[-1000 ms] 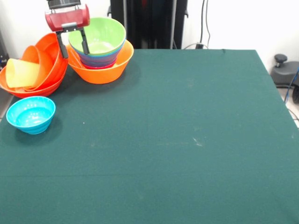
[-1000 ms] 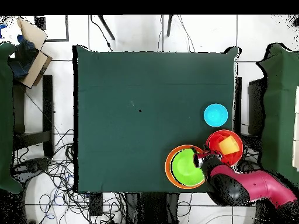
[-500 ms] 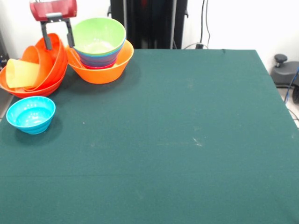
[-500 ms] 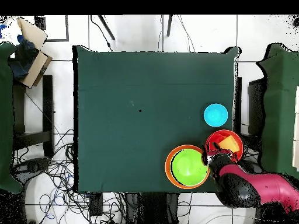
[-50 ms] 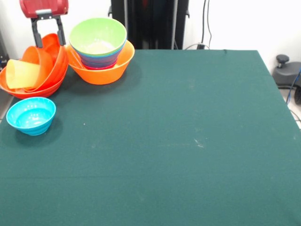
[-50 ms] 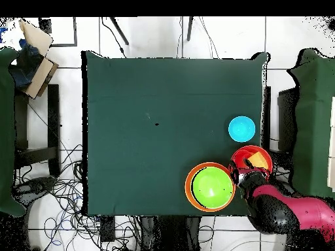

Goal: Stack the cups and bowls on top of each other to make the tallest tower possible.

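Observation:
The tower stands at the table's back left: a large light-orange bowl (image 5: 101,69) (image 6: 190,191) holds nested blue and magenta bowls (image 5: 99,60), with a lime green bowl (image 5: 97,34) (image 6: 211,186) on top. To its left, tilted red-orange bowls (image 5: 47,70) (image 6: 246,157) hold the pale-yellow cup (image 5: 21,74) (image 6: 262,162), which lies on its side. A cyan bowl (image 5: 31,114) (image 6: 241,128) sits alone in front of them. My gripper (image 5: 48,44) (image 6: 246,174) hangs open and empty over the back rim of the red-orange bowls, beside the tower.
The red-orange bowls overhang the table's left edge in the front view. Green cloth (image 5: 178,141) covers the table to the right and front of the bowls. Cables and chairs surround the table in the overhead view.
My gripper has risen from the lime green bowl's rim and moved left in the front view, to above the red-orange bowls. The lime bowl has settled level in the tower.

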Motion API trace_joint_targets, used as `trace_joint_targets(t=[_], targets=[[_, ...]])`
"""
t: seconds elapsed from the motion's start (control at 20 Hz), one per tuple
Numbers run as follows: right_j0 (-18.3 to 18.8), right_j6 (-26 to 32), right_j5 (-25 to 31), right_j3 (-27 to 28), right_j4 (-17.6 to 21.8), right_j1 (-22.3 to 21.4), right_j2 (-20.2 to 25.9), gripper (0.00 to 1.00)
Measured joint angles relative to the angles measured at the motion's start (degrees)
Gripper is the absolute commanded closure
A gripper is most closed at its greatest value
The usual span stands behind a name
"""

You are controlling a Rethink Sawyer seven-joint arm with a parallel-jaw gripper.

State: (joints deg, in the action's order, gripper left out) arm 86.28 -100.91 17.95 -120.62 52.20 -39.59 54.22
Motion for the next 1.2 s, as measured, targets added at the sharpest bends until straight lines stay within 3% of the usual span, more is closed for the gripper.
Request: trace_joint_targets(t=[0.45, 0.7, 0.75, 1.2], targets=[[2.55, 0.91, 0.00, 4.31, 3.62, 12.62, -0.02, 0.00], [2.70, 1.26, 0.01, 5.05, 4.67, 14.88, -0.04, 0.00], [2.70, 1.30, 0.01, 5.17, 4.83, 15.23, -0.04, 1.00], [2.55, 1.30, 0.01, 5.29, 5.07, 15.29, -0.07, 1.00]])
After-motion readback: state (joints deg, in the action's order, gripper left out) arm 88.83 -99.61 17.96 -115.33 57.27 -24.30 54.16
